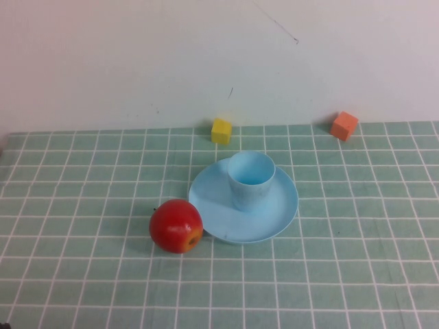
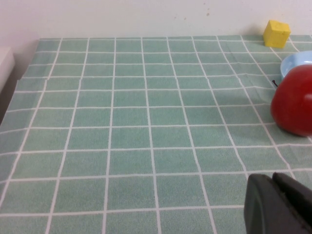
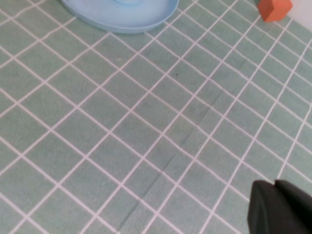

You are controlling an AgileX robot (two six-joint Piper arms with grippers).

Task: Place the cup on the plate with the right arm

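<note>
Cup (image 1: 251,179): light blue tumbler, upright, mouth up, standing on the plate toward its 12 o'clock rim, off centre. Nothing grips it, so it stands by its own weight; the task's goal looks already met.
Plate (image 1: 281,205): light blue, shallow rim, flat on the tablecloth near mid-table. The bare part of its floor lies from 6 through 9 o'clock of the cup.
Apple (image 1: 176,225): red, at roughly 8 o'clock of the plate, just beside its rim; whether it touches the rim cannot be told. Not part of the task.
Yellow block (image 1: 221,130): at 11 o'clock of the plate, against the back wall, apart from it.
Orange block (image 1: 343,125): at 2 o'clock of the plate, near the wall, well apart.
Tablecloth (image 1: 82,205): green with a white grid, faint creases in the right wrist view.
Right gripper (image 3: 282,207): absent from the high view; in its wrist view only a dark tip shows, well above bare cloth, off the plate's 4 o'clock side. Jaws pressed together, holding nothing; it is moving, clear of the cup.
Left gripper (image 2: 278,204): absent from the high view; dark tip above the cloth around 8 o'clock of the apple. Opening: closed. Appears idle.
</note>
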